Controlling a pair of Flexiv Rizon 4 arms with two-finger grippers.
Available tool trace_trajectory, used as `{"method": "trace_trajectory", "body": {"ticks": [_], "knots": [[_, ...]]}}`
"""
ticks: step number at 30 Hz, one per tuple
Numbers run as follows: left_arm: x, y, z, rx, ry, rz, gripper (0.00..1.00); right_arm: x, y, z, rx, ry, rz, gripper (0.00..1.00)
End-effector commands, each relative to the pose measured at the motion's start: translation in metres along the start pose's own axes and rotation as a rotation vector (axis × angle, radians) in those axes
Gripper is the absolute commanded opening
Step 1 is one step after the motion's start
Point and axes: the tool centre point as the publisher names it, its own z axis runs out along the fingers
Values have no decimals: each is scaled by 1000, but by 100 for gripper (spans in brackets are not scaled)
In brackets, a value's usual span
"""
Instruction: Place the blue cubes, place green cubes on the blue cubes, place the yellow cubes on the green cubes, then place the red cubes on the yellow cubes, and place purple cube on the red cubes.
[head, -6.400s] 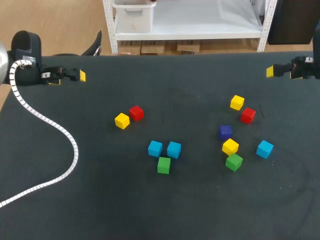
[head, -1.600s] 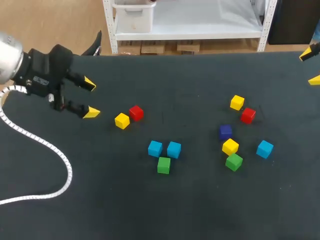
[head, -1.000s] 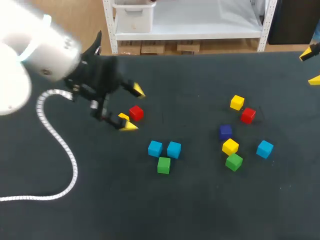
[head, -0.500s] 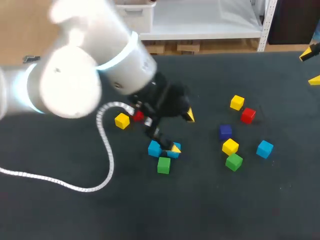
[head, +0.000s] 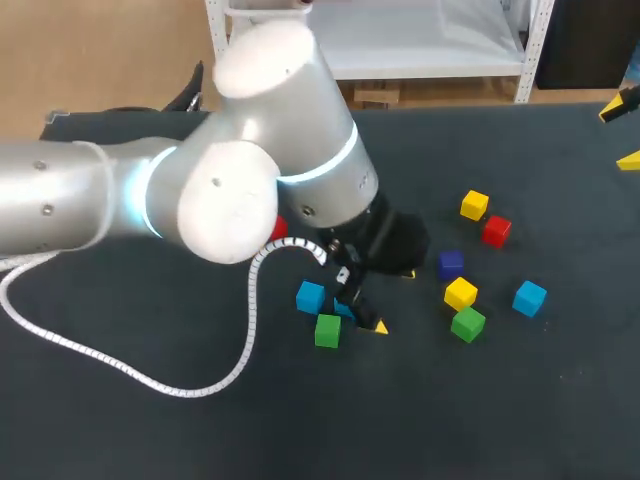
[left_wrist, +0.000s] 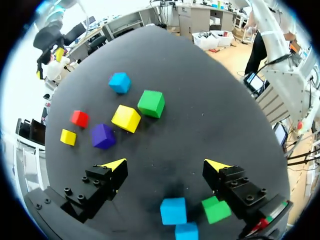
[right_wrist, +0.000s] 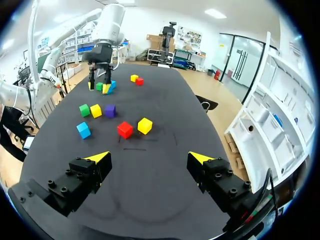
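Observation:
My left arm reaches across to the table's middle. Its gripper (head: 393, 300) is open and holds nothing, just right of two blue cubes (head: 310, 297) and a green cube (head: 327, 330). In the left wrist view one blue cube (left_wrist: 173, 210) lies under the open gripper (left_wrist: 166, 165), with the green cube (left_wrist: 216, 209) by one finger. Ahead lie a yellow cube (left_wrist: 126, 118), green cube (left_wrist: 151, 103), blue cube (left_wrist: 120, 82), purple cube (left_wrist: 103, 136), red cube (left_wrist: 79, 118) and a second yellow cube (left_wrist: 68, 136). My right gripper (head: 622, 135) stands open at the far right edge.
A red cube (head: 278, 227) peeks out beside the left arm; the yellow cube near it is hidden. The arm's white cable (head: 120, 365) loops over the left half of the table. The right wrist view shows that pair far off as a yellow cube (right_wrist: 134, 78) and a red cube (right_wrist: 139, 81).
My left arm has swept from the table's left to its middle, past the yellow and red pair, and now hangs by the blue cubes. The right gripper has moved a little.

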Motion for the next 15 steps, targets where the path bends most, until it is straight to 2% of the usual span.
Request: {"method": "trace_trajectory", "body": {"ticks": [1, 8, 15], "knots": [[7, 10, 21, 14, 9, 4, 100, 0, 1, 0, 4, 1, -1, 100], [25, 11, 21, 8, 36, -31, 100, 0, 1, 0, 4, 1, -1, 100], [36, 4, 5, 3, 51, -50, 100, 0, 1, 0, 4, 1, -1, 100]]}}
